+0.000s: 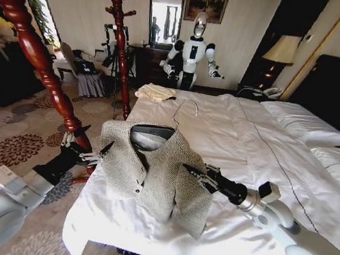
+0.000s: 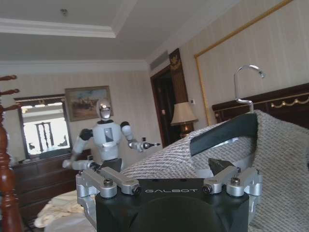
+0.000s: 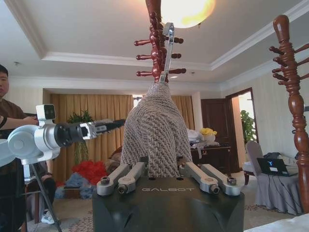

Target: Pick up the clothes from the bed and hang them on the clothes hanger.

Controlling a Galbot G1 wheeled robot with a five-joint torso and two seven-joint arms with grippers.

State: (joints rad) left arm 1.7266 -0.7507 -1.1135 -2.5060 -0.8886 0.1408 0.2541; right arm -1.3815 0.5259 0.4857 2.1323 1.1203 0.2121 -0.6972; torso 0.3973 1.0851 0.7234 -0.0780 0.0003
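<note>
The cardigan (image 1: 156,172) is already draped over the black hanger (image 1: 151,130), buttoned side facing the head camera, and the pair is held up just above the near part of the bed (image 1: 264,156), the silver hook (image 1: 184,109) pointing up and free. The left gripper (image 1: 103,151) is open beside one shoulder end and the right gripper (image 1: 191,172) meets the knit at the other; in the right wrist view the fingers sit narrow with the knit between them, so only the right seems to pinch garment and hanger end together. By my reading the dressing step is done and the carrying step is in hand: the hook is not yet on anything. The next move likely calls for keeping both shoulder ends level so the cardigan does not slide off, and turning toward the reddish-brown coat stand (image 1: 40,59) at the robot's left, whose pegs could take the hook.
</note>
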